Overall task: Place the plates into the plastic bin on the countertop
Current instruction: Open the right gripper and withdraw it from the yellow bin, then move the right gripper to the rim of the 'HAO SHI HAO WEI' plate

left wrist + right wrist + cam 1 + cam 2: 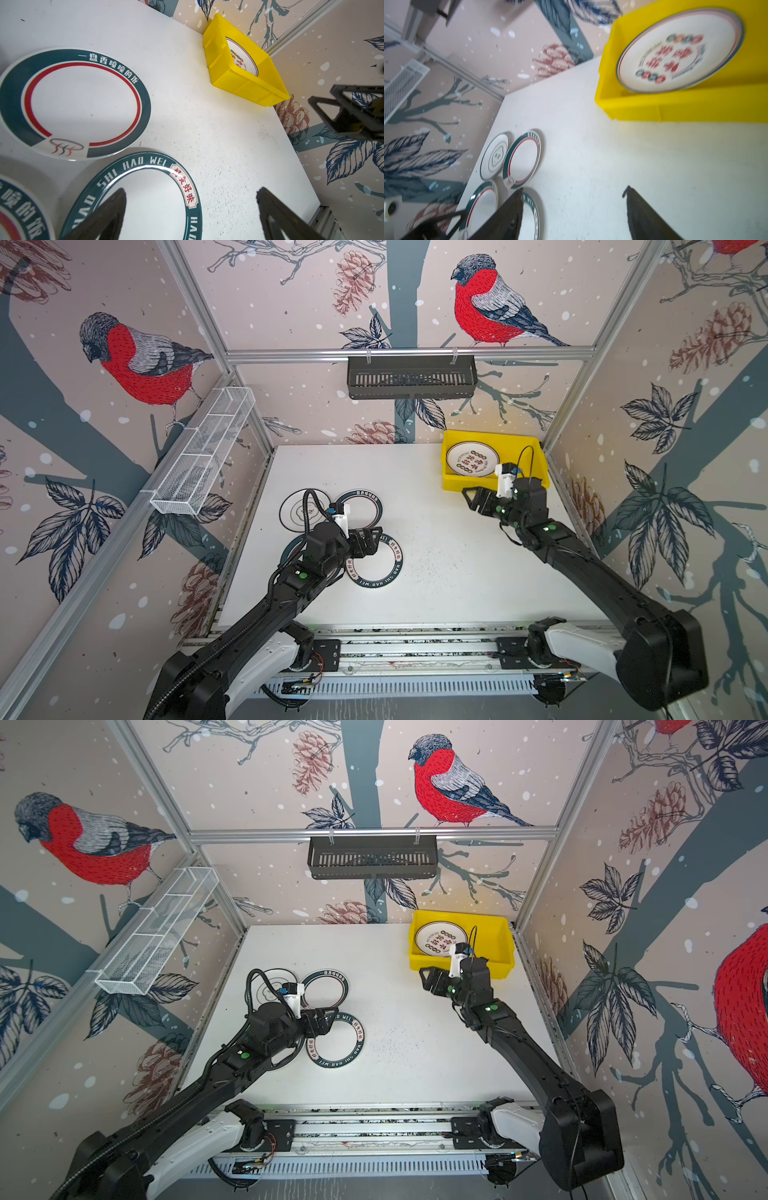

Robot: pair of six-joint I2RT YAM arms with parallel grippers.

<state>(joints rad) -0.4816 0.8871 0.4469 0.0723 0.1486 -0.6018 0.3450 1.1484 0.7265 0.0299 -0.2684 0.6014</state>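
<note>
Plainly, the right jaws stand apart with nothing between them, hanging just beside the near wall of the plastic bin (457, 483). The left jaws are spread wide, well away from the bin. One dark finger (117, 205) is over the glossy green rim of the HAO WEI plate (145, 197), the other over bare tabletop (436, 564); whether either touches, I cannot tell.

The bin is a bright yellow rectangular tub of smooth plastic with sloped walls. Inside it sits one round white plate with red characters (473, 459).

Well apart from the bin, the HAO WEI plate and three more round shallow plates cluster on the matte white tabletop:
- a red-ringed plate (361, 508);
- a thin-rimmed plate (300, 509);
- a fourth plate (20, 207), which the left arm partly covers in both top views.
</note>
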